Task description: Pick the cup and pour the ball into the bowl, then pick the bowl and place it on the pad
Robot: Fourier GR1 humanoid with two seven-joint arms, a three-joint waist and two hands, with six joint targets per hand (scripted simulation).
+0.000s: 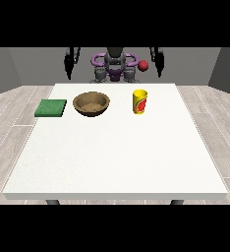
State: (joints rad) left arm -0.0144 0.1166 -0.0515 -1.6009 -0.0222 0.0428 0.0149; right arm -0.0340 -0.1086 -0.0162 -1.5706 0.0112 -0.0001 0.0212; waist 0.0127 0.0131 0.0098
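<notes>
the cup (140, 101) is stood upright on the white table (117, 157), yellow with a red mark on its side, toward the far edge and a bit to the view's right of centre. its long axis is vertical, mouth up, so it looks like it'd be taken from the side rather than from above. the ball (143, 65) isn't seen inside the cup: a red ball is seen in the air above and behind the cup, beyond the table's far edge, near the robot's torso, and it can't be told whether it's resting on anything.

just beside the cup, at the view's left, the brown bowl (91, 104) is set, apart from the cup and not touching it. further left again the green pad (51, 108) is laid flat near the table's left edge. so all three are lined up across the far part of the table.

the hand at the view's right (159, 67) is hung by the robot's side, behind and above the cup and slightly to its right. the hand at the view's left (69, 67) is well apart from the cup, more behind the pad. nothing is held by either, and whether the fingers are spread or curled can't be told from here.

so the view's-right hand is clearly the nearer one, and the reach would probably be forward, down and a little inward.
</notes>
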